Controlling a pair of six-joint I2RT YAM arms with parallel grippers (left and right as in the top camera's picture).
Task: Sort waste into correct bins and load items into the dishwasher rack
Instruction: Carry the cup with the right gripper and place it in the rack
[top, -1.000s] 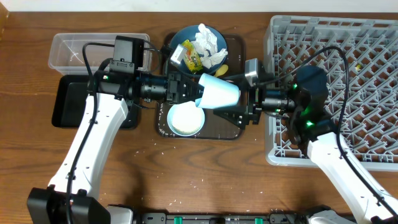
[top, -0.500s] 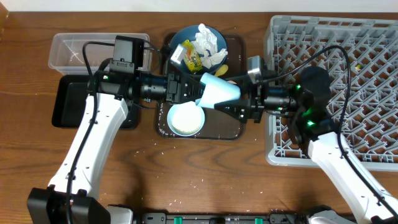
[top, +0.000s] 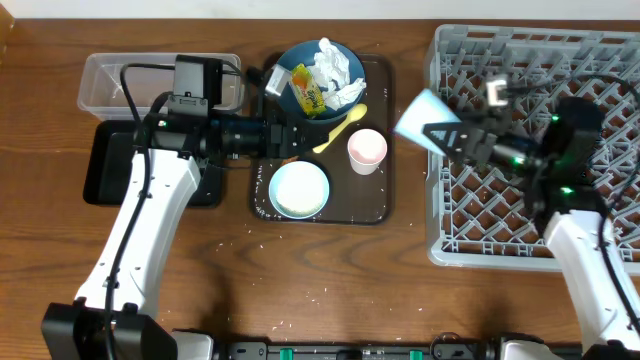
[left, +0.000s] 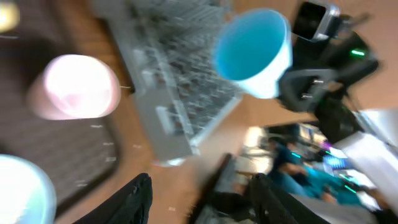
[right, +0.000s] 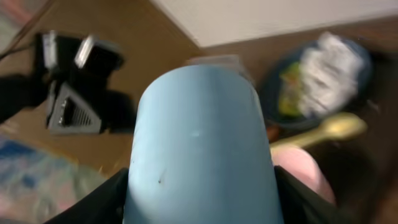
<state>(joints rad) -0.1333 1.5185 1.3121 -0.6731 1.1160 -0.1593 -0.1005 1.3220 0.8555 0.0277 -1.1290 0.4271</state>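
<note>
Overhead: soft even light falling from above, brown wooden table (top: 400, 270) showing sharp, shadows faint | small white cup with blue inside (top: 425, 112) smearing in motion blur | left wrist: everything streaking, pink-lined white cup (left: 74, 87) blowing out bright | right wrist: blurring throughout, edges softening.

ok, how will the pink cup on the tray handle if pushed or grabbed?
The pink cup stands upright and looks empty on the brown tray, so it is probably light and a high push would likely tip it. Round wall: once down it may roll. Its smooth-looking surface could slip in a pincer.
</note>
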